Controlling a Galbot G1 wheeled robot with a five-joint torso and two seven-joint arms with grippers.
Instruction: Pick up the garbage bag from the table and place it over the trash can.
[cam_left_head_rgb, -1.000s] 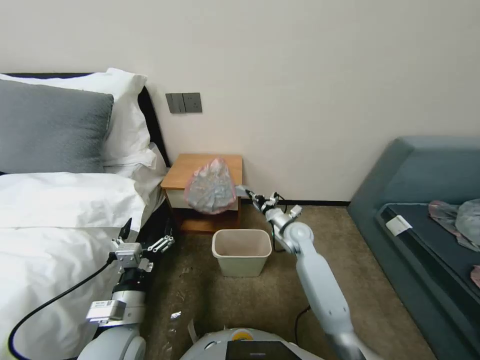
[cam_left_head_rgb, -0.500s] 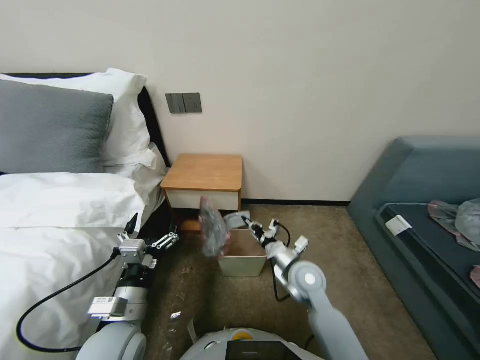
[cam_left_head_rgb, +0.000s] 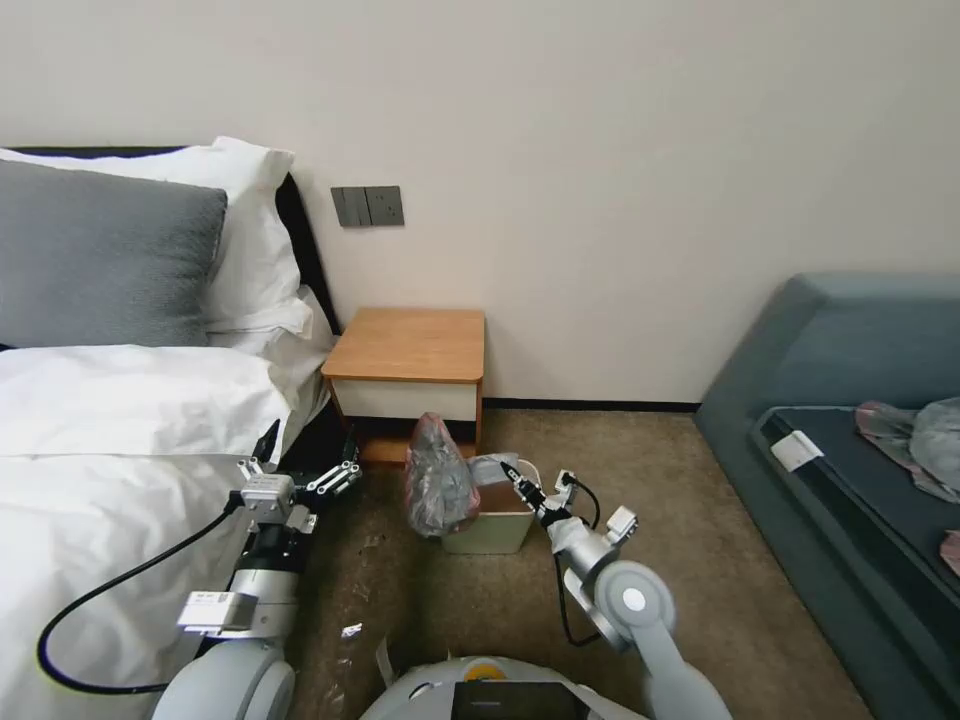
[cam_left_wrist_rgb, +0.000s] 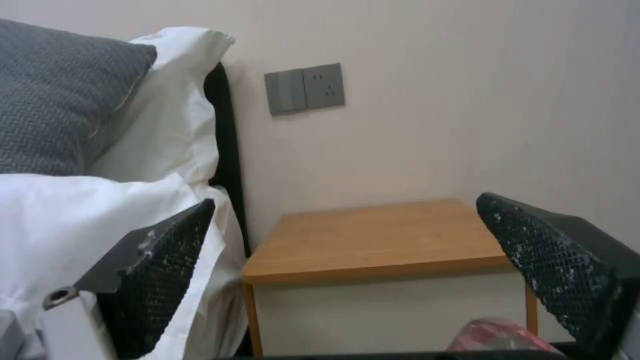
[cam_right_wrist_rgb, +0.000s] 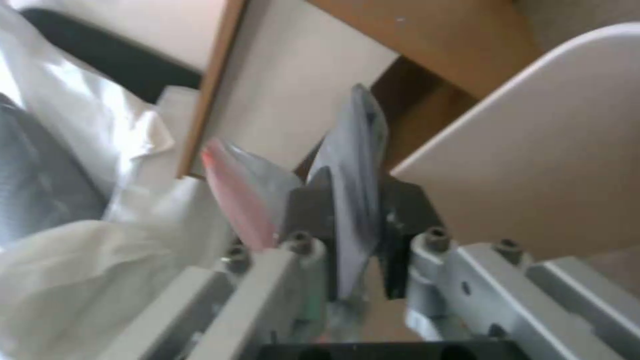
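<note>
Head view: right pincer (cam_left_head_rgb: 508, 468) clamped on garbage bag (cam_left_head_rgb: 437, 487), bag hanging over left rim of trash can (cam_left_head_rgb: 490, 523), on floor in front of bench (cam_left_head_rgb: 408, 345). Left pincer (cam_left_head_rgb: 318, 470) idle beside bed (cam_left_head_rgb: 120, 440), fingers spread.

Left wrist view: left pincer (cam_left_wrist_rgb: 347, 240) wide apart, gripping nothing; bench top beyond.

Right wrist view: right pincer (cam_right_wrist_rgb: 352, 220) pinching grey film of garbage bag (cam_right_wrist_rgb: 353, 150), trash can (cam_right_wrist_rgb: 533, 150) wall just beside.

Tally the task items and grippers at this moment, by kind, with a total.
Thin translucent grey garbage bag with pink edges: 1
Small wooden nightstand table with light-brown top: 1
Small beige plastic trash can: 1
Grippers: 2, left gripper open beside the bed, right gripper shut on the bag
Total: 5
</note>
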